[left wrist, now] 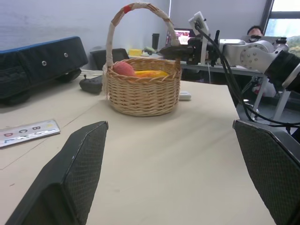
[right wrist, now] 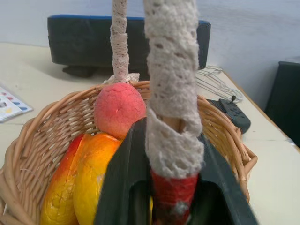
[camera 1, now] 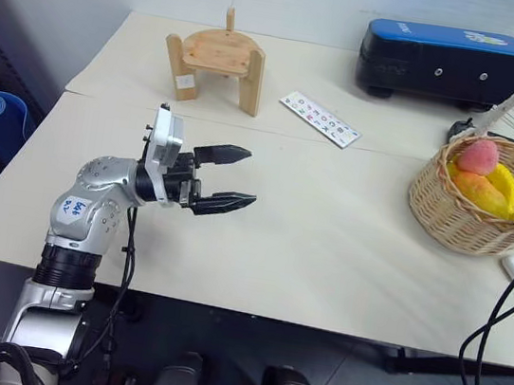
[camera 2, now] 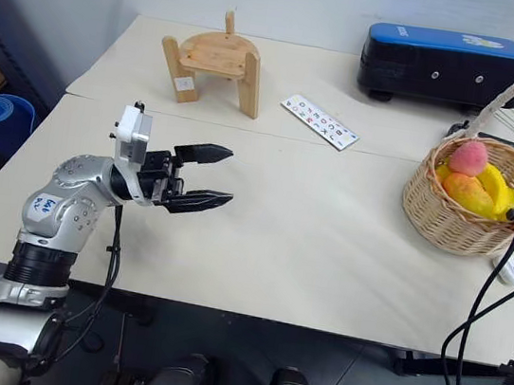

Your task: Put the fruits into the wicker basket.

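Cream bench [camera 1: 325, 250] carries wicker basket [camera 1: 459, 216], wooden stand [camera 1: 216, 64], blue-topped black case [camera 1: 447, 64], and printed card [camera 1: 320, 119].

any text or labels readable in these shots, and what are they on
"B C D": letters on the white card lying on the table.
Blue writing on the left arm's sticker: too blurred to read.
Yellow and white mark on the blue case: too small to read.
White tag on the wooden stand: no text legible.
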